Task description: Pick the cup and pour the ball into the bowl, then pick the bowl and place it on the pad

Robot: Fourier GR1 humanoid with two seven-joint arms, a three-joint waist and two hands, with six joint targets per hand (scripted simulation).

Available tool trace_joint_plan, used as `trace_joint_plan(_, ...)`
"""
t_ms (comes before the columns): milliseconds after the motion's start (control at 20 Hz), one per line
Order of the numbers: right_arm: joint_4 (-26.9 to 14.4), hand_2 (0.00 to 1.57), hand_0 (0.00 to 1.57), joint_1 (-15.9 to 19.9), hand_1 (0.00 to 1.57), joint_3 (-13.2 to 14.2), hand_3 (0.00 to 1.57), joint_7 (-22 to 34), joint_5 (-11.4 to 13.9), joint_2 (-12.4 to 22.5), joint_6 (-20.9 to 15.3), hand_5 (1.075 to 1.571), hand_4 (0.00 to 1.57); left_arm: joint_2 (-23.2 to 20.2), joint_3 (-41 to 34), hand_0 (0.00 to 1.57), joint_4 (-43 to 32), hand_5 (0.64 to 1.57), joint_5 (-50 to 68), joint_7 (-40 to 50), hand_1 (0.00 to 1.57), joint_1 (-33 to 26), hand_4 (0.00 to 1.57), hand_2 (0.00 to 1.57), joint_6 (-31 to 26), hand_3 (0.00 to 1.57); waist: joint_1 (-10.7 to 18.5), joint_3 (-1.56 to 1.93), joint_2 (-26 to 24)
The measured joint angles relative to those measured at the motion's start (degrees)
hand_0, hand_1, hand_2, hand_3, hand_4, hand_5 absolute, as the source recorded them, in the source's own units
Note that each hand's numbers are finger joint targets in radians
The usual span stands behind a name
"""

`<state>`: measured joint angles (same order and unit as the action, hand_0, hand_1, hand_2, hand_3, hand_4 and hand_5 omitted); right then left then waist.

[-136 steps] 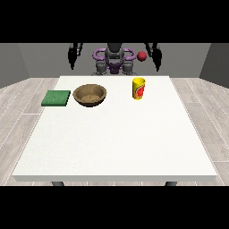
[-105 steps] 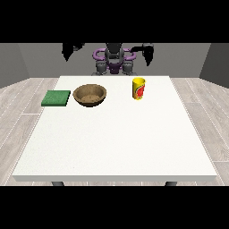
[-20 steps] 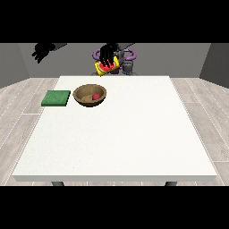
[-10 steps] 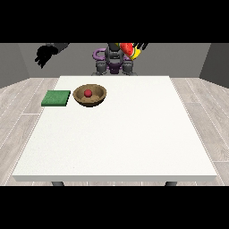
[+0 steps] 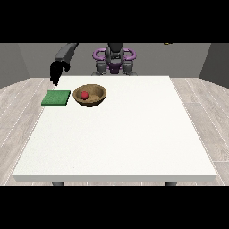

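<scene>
A red ball point(image 5: 84, 95) lies inside the wooden bowl point(image 5: 95, 97) near the surface's point(image 5: 120, 138) far left corner, beside the green pad point(image 5: 56, 98). The hand at the view's left point(image 5: 57, 72) hangs above, fingers released.

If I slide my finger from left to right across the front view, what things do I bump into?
Green pad → red ball, lying inside the wooden bowl → then only bare white table. The hand at the view's left hangs above the pad's side.

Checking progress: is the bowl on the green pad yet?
No, the bowl sits on the table beside the pad.
</scene>
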<state>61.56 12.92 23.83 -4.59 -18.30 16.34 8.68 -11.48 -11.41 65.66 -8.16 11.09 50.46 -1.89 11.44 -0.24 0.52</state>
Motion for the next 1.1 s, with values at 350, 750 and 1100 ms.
trace_joint_plan(350, -5.4, 0.0, 0.0, 1.5, 0.0, -0.4, 0.0, -6.9, 0.6, -3.3, -0.4, 1.566, 0.69, -8.8, -8.1, 0.0, 0.5, 1.561, 11.1, -1.4, 0.0, -1.3, 0.99, 0.0, -11.4, 0.0, 0.7, 0.22, 4.7)
trace_joint_plan(750, -15.7, 0.0, 0.0, 7.2, 0.0, -1.3, 0.0, -14.0, 1.8, -4.5, -0.3, 1.558, 0.55, -15.1, -11.7, 0.0, 2.4, 1.535, 17.1, 0.5, 0.0, -2.9, 1.01, 0.0, -16.0, 0.0, -0.4, 0.27, 7.8)
trace_joint_plan(1100, -22.1, 0.0, 0.0, 10.4, 0.0, -1.2, 0.0, -20.1, 2.1, -3.5, 1.4, 1.549, 0.48, -17.5, -13.2, 0.0, 6.0, 1.534, 20.3, 0.8, 0.0, -5.2, 1.01, 0.0, -17.1, 0.0, -0.7, -0.46, 10.3)
